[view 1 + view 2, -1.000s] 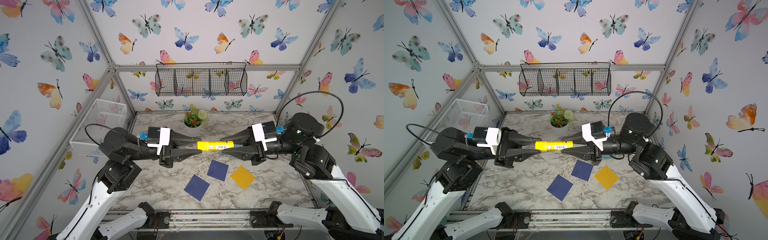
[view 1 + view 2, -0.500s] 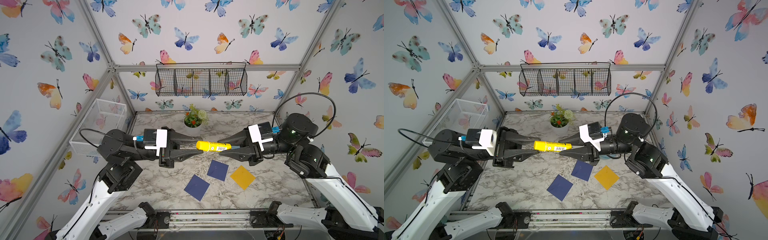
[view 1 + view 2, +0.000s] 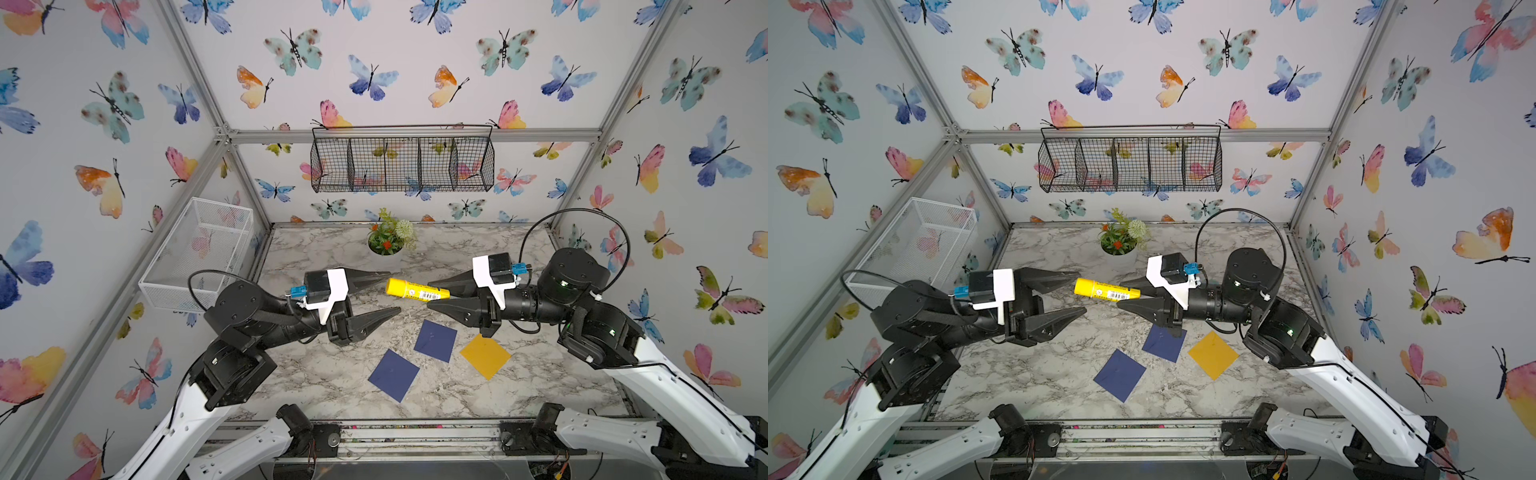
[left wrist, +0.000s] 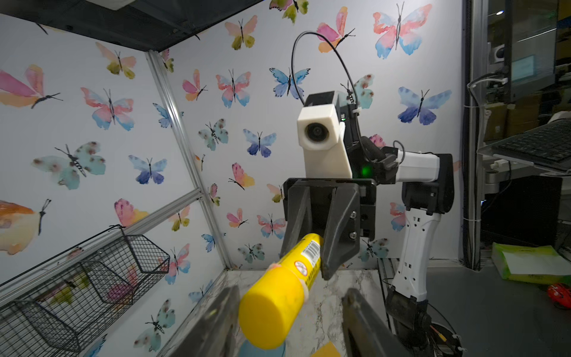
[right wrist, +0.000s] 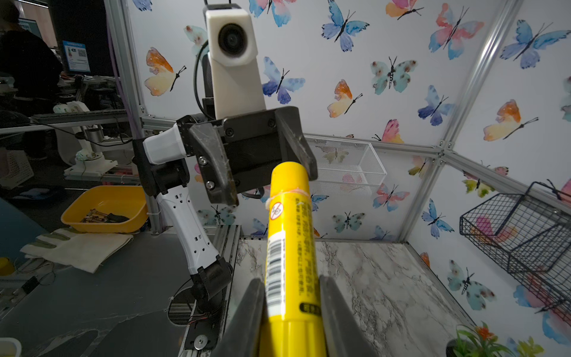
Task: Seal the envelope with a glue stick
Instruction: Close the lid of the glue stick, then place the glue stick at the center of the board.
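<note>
Glue stick (image 3: 417, 289): yellow, held above desk (image 3: 457, 399), barcode end grasped by right end effector (image 3: 429, 294). Left end effector (image 3: 394, 291): released, jaws spread either side of cap.

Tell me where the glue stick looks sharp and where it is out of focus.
In both top views the glue stick is sharp. Left wrist view: it is soft at the near end, the left fingers blurred. Right wrist view: barcode crisp, right fingers blurred.
</note>
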Controlling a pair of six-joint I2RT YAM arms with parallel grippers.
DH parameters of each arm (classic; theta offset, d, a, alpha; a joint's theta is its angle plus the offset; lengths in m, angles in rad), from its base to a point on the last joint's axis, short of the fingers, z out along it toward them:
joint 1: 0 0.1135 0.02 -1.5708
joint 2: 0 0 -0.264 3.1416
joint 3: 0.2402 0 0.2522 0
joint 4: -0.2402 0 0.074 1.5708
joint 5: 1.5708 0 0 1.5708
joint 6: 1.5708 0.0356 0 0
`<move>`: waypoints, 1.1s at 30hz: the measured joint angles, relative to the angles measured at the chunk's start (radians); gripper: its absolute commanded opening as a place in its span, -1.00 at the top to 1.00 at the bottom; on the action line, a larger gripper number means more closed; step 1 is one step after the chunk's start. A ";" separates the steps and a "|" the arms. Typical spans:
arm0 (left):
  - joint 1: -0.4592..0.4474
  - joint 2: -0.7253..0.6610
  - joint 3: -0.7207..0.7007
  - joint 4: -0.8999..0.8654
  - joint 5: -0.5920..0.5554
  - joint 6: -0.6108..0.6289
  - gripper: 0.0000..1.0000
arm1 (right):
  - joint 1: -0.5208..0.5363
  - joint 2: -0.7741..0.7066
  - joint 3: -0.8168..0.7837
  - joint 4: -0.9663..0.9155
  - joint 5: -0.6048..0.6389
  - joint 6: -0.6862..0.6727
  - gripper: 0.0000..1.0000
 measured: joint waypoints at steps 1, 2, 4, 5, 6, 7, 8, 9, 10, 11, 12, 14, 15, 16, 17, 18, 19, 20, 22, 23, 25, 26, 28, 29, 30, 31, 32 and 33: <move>-0.002 -0.025 -0.011 0.000 -0.021 0.001 -0.17 | -0.003 -0.005 -0.019 0.008 0.042 0.007 0.97; -0.004 -0.050 -0.022 0.002 -0.047 0.002 -0.18 | -0.008 -0.009 -0.047 0.023 0.083 0.017 0.97; -0.006 -0.104 -0.046 0.004 -0.103 0.000 -0.18 | -0.013 -0.011 -0.108 0.047 0.161 0.030 0.97; -0.006 -0.134 -0.061 0.013 -0.144 -0.005 -0.19 | -0.014 -0.008 -0.146 0.058 0.197 0.037 0.97; -0.006 -0.156 -0.079 0.023 -0.178 -0.014 -0.19 | -0.014 0.001 -0.185 0.073 0.228 0.045 0.97; -0.006 -0.173 -0.101 0.031 -0.211 -0.023 -0.19 | -0.014 0.013 -0.219 0.079 0.254 0.048 0.97; -0.006 -0.184 -0.123 0.039 -0.243 -0.034 -0.18 | -0.014 0.031 -0.255 0.090 0.280 0.053 0.97; -0.006 -0.191 -0.149 0.039 -0.270 -0.045 -0.19 | -0.014 0.052 -0.290 0.102 0.305 0.058 0.97; -0.006 -0.192 -0.170 0.040 -0.291 -0.058 -0.19 | -0.014 0.071 -0.318 0.110 0.323 0.063 0.97; -0.006 -0.192 -0.195 0.038 -0.312 -0.070 -0.19 | -0.014 0.096 -0.351 0.126 0.344 0.070 0.97; -0.006 -0.190 -0.222 0.034 -0.333 -0.084 -0.19 | -0.014 0.122 -0.384 0.138 0.363 0.075 0.97; -0.006 -0.185 -0.262 0.029 -0.360 -0.108 -0.19 | -0.014 0.169 -0.439 0.170 0.393 0.084 0.97; -0.006 -0.183 -0.282 0.024 -0.374 -0.120 -0.19 | -0.014 0.196 -0.466 0.188 0.409 0.090 0.97; -0.006 -0.183 -0.293 0.023 -0.382 -0.128 -0.19 | -0.014 0.220 -0.489 0.209 0.420 0.095 0.97; -0.006 -0.182 -0.309 0.023 -0.390 -0.140 -0.19 | -0.014 0.250 -0.511 0.234 0.428 0.098 0.97; -0.006 -0.182 -0.320 0.024 -0.394 -0.150 -0.19 | -0.014 0.282 -0.528 0.260 0.433 0.102 0.96; -0.006 -0.182 -0.328 0.024 -0.396 -0.158 -0.19 | -0.014 0.310 -0.539 0.281 0.437 0.106 0.96; -0.006 -0.180 -0.335 0.024 -0.399 -0.164 -0.18 | -0.014 0.348 -0.546 0.306 0.441 0.110 0.95; -0.006 -0.174 -0.341 0.024 -0.405 -0.177 -0.19 | -0.014 0.419 -0.548 0.343 0.449 0.122 0.93; -0.006 -0.171 -0.341 0.025 -0.407 -0.182 -0.19 | -0.014 0.456 -0.548 0.366 0.453 0.126 0.89; -0.006 -0.166 -0.343 0.030 -0.407 -0.190 -0.19 | -0.014 0.518 -0.548 0.399 0.460 0.133 0.82; -0.006 -0.163 -0.344 0.033 -0.404 -0.192 -0.19 | -0.014 0.549 -0.547 0.410 0.462 0.135 0.80; -0.006 -0.157 -0.344 0.037 -0.395 -0.198 -0.19 | -0.014 0.604 -0.541 0.417 0.466 0.142 0.76; -0.006 -0.154 -0.344 0.039 -0.389 -0.199 -0.19 | -0.014 0.627 -0.539 0.417 0.468 0.143 0.76; -0.006 -0.151 -0.344 0.039 -0.385 -0.200 -0.19 | -0.014 0.649 -0.537 0.417 0.468 0.148 0.74; -0.006 -0.149 -0.345 0.039 -0.384 -0.201 -0.19 | -0.014 0.664 -0.537 0.416 0.469 0.151 0.72; -0.006 -0.147 -0.346 0.039 -0.382 -0.201 -0.19 | -0.014 0.679 -0.537 0.416 0.468 0.153 0.68; -0.006 -0.146 -0.347 0.040 -0.381 -0.201 -0.19 | -0.014 0.687 -0.536 0.417 0.468 0.157 0.63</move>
